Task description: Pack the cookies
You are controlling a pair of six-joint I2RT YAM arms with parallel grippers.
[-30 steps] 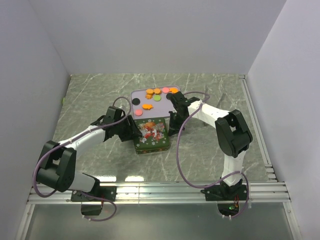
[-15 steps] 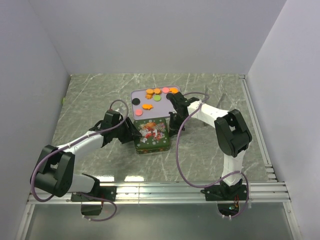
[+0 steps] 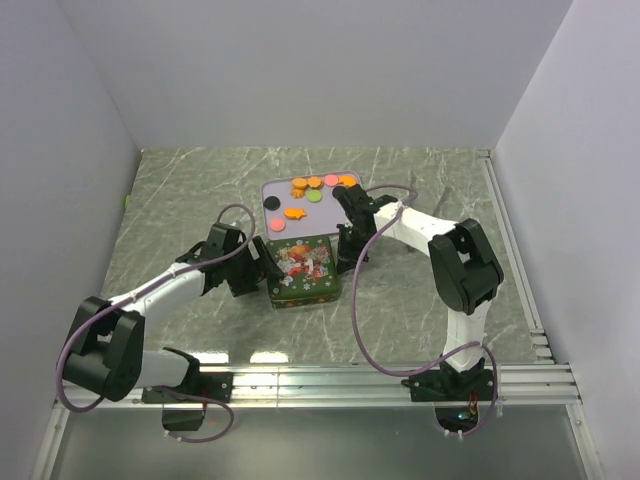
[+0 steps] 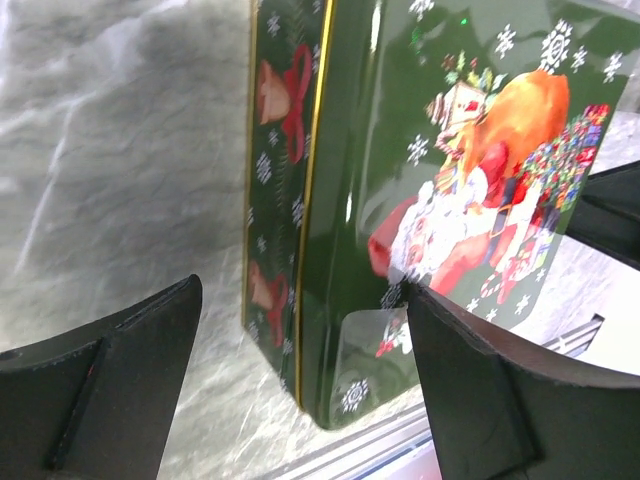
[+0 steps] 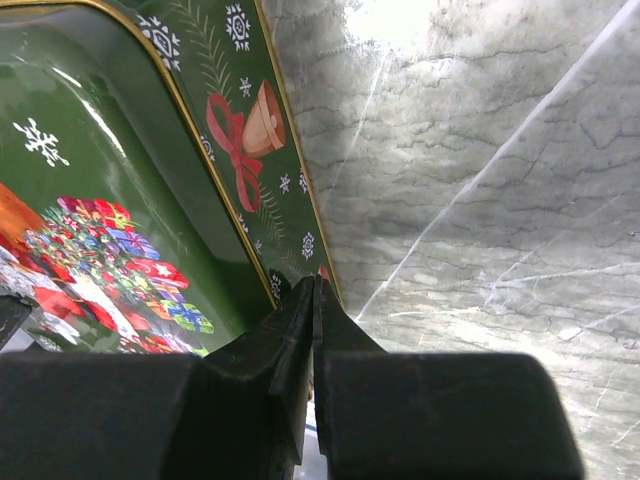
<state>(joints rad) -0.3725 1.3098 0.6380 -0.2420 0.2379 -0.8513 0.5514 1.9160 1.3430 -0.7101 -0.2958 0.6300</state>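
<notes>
The cookies (image 3: pixel 312 183), mostly orange with black, pink and green discs, lie on a pale purple tray (image 3: pixel 330 214) behind a green Christmas tin (image 3: pixel 303 270) whose lid is on. My left gripper (image 3: pixel 262 272) is at the tin's left side and is open. In the left wrist view the tin's (image 4: pixel 420 150) near corner shows between the spread fingers of the left gripper (image 4: pixel 305 300); whether they touch it I cannot tell. My right gripper (image 3: pixel 345 245) is shut with nothing in it. Its tips (image 5: pixel 316 282) rest against the right wall of the tin (image 5: pixel 90 200).
The tin and the tray stand on a grey marbled table (image 3: pixel 180 200). White walls close it in on three sides. A metal rail (image 3: pixel 320 385) runs along the near edge by the arm bases.
My left gripper has opened wide and drawn back a little to the left of the tin. The right gripper stays shut against the tin's right side. The tin and cookies have not moved.
</notes>
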